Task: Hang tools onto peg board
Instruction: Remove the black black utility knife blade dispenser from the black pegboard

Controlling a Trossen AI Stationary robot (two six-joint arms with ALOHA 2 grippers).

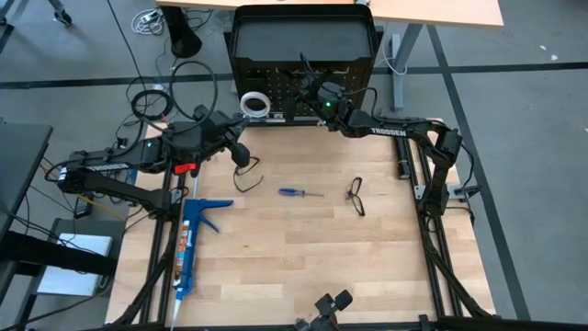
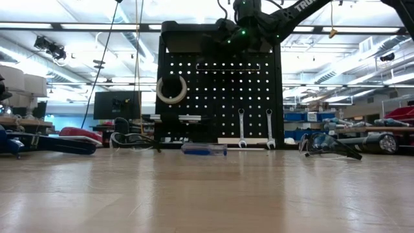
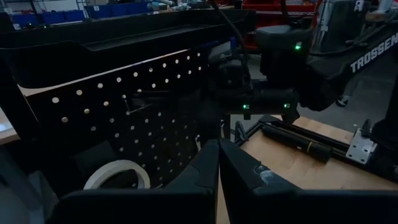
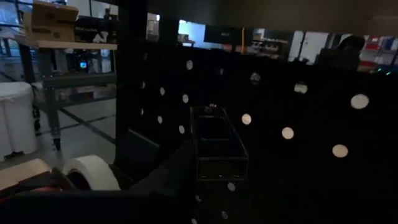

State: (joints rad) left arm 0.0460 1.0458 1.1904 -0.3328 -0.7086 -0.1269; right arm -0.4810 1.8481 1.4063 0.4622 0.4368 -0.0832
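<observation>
Right gripper [image 1: 306,77] is up against the top of the peg board [image 2: 220,97], near a wire holder [image 4: 214,142] hooked on the panel; fingers are dark against the dark board, so can't tell whether they grip anything or how far apart they stand. Left gripper [image 1: 241,153] hangs over the table's [image 1: 303,267] back-left part, fingers [image 3: 205,171] pressed together, nothing between them. White tape roll [image 2: 171,90] hangs on the board's left side; two silver wrenches [image 2: 255,129] hang low on its right. Blue-handled screwdriver [image 1: 299,192] lies mid-table, one pair of safety glasses [image 1: 356,196] to its right, another pair [image 1: 248,175] just below the left gripper. Blue caulking gun [image 1: 190,241] lies at the table's left edge.
</observation>
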